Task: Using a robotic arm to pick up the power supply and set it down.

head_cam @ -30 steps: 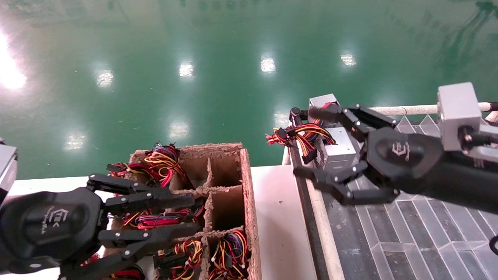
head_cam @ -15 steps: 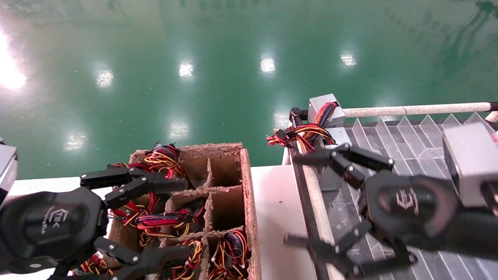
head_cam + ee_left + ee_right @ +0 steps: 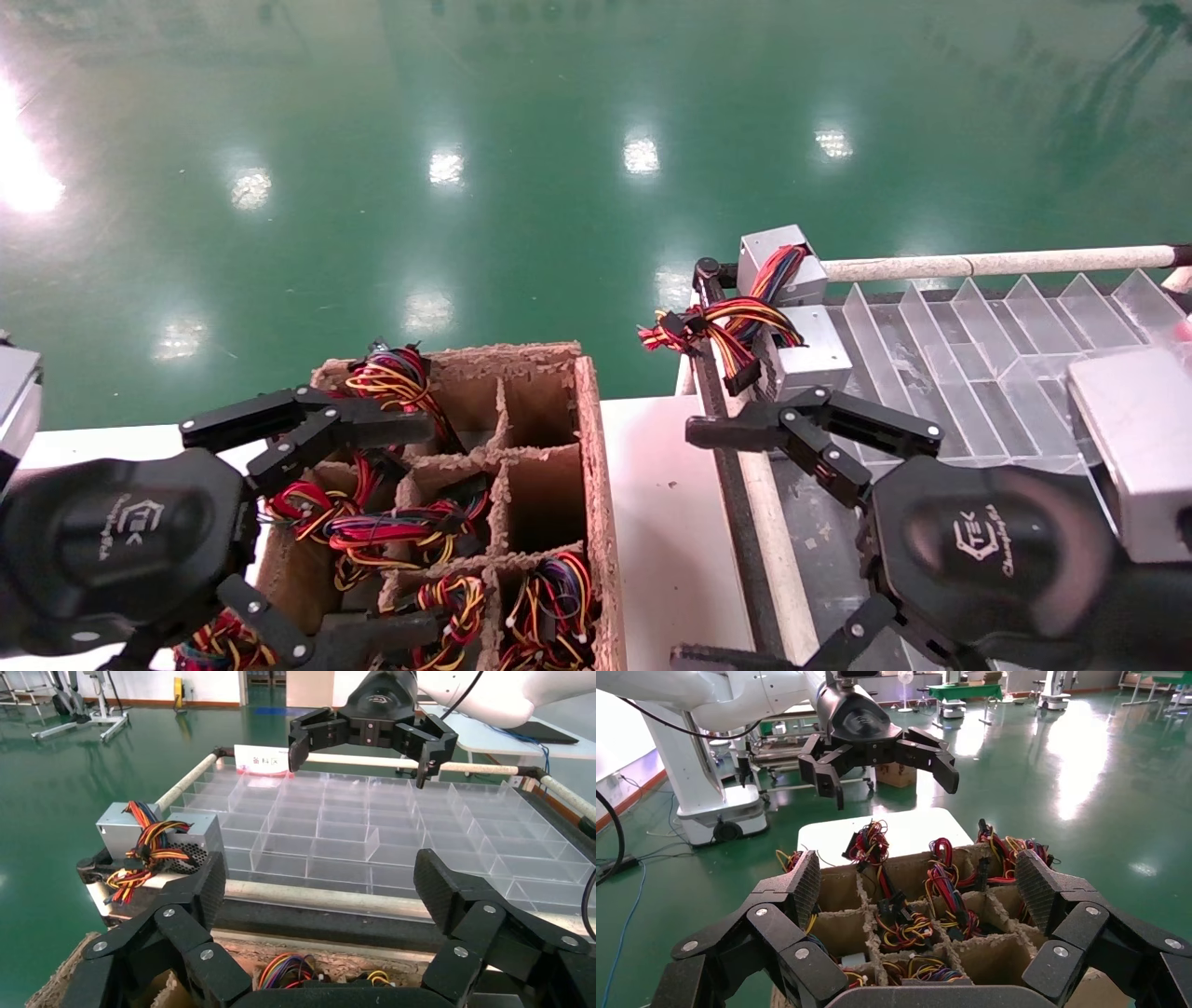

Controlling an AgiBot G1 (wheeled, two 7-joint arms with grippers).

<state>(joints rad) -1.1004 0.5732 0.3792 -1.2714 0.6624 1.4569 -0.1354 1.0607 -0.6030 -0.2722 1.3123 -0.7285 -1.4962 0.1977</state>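
Observation:
The power supply (image 3: 808, 356), a small grey box with a honeycomb grille (image 3: 199, 852), rests at the far left corner of the clear divider tray (image 3: 987, 363). Its red-yellow-orange wire bundle (image 3: 712, 326) hangs over the tray's edge. My right gripper (image 3: 689, 545) hovers open and empty nearer to me than the box, clear of it; from the left wrist view it (image 3: 362, 745) hangs above the tray. My left gripper (image 3: 410, 531) is open and empty above the cardboard crate (image 3: 589, 438), whose cells hold loose wire bundles (image 3: 905, 927).
A second grey box (image 3: 778, 253) with an orange-blue-purple wire band sits just behind the power supply. A white rail (image 3: 996, 263) runs along the tray's far side. A bare strip of white tabletop (image 3: 663, 522) lies between crate and tray. Green floor lies beyond.
My right gripper moved away from the power supply, leaving it on the tray corner, and drew back toward me, open. My left gripper's fingers spread wider over the crate.

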